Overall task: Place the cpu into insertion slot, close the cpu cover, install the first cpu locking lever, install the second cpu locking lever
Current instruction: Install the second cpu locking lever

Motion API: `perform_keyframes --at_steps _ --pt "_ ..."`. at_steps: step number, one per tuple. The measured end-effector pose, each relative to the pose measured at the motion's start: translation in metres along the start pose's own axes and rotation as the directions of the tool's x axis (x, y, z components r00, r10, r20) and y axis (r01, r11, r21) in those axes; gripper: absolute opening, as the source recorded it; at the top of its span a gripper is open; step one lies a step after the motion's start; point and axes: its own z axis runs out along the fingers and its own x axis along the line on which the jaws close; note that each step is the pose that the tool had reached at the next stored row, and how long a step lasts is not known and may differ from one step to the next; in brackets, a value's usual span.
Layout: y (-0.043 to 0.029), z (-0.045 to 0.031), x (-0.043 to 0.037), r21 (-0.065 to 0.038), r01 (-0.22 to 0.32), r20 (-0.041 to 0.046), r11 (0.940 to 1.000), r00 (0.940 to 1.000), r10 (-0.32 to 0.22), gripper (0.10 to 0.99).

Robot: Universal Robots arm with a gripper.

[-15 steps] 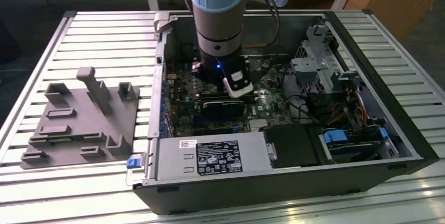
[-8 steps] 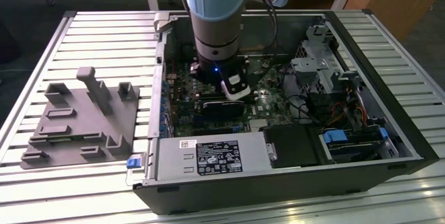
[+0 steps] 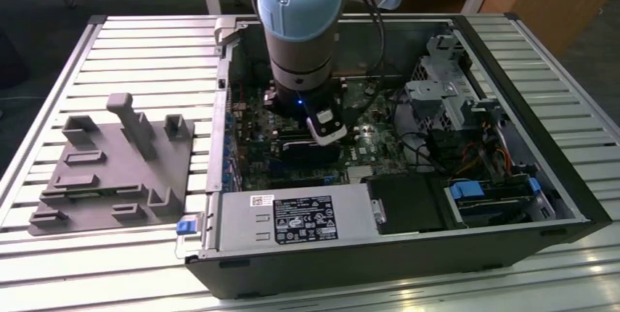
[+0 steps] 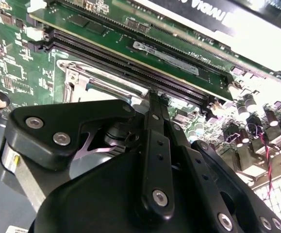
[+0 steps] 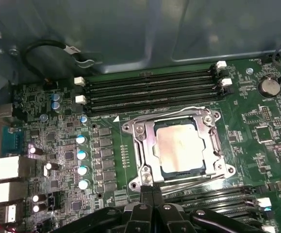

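Silvery metal face of the cpu (image 5: 179, 148) — seated flat in the insertion slot (image 5: 156, 167) on the green motherboard (image 5: 106, 155), seen in the first wrist view. Grey cpu cover (image 5: 145, 143) — lowered over the chip, framing it on all sides through its square window. Thin wire levers run along two edges of the socket; whether they are latched I cannot tell.

Black hand (image 5: 152, 191) — fingers pressed together, nothing between them, tips poised just beside the socket's edge in the first wrist view. In the second wrist view the hand (image 4: 152, 97) has its tips close above the socket frame, beside the long dark memory slots (image 4: 130, 65).

Open computer case (image 3: 542, 250) — lying on its side on a slatted metal tabletop (image 3: 145, 51), arm (image 3: 300, 29) reaching straight down into it. Grey moulded fixture block (image 3: 112, 170) — on the tabletop toward the exterior view's left, close beside the case.
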Motion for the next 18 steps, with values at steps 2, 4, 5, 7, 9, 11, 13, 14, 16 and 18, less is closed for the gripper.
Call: perform_keyframes --at_steps 2,4,5,7,9,11,13,14,16,18 --pt "-0.0020 0.0008 0.0005 -0.011 -0.001 -0.0018 0.9999 1.0000 0.001 0.106" --pt "-0.0033 0.0017 0.0008 -0.020 -0.001 -0.0033 0.9998 1.0000 0.001 0.106" --pt "-0.0037 0.0022 0.0009 -0.023 -0.001 -0.0038 0.9997 1.0000 0.001 0.106" --pt "-0.0041 0.0030 0.0011 -0.027 0.000 -0.0045 0.9996 1.0000 0.000 0.106" --pt "-0.0045 0.0037 0.0014 -0.029 0.000 -0.0052 0.9996 1.0000 0.000 0.106" --pt "-0.0048 0.0044 0.0022 -0.032 0.000 -0.0056 0.9995 1.0000 0.000 0.106" --pt "-0.0052 0.0050 0.0030 -0.034 0.000 -0.0062 0.9994 1.0000 0.000 0.106" --pt "-0.0054 0.0053 0.0036 -0.036 0.000 -0.0065 0.9994 1.0000 0.000 0.106" --pt "-0.0057 0.0058 0.0048 -0.037 0.001 -0.0068 0.9993 1.0000 -0.001 0.106" --pt "-0.0060 0.0063 0.0053 -0.038 0.003 -0.0076 0.9993 1.0000 -0.003 0.106"
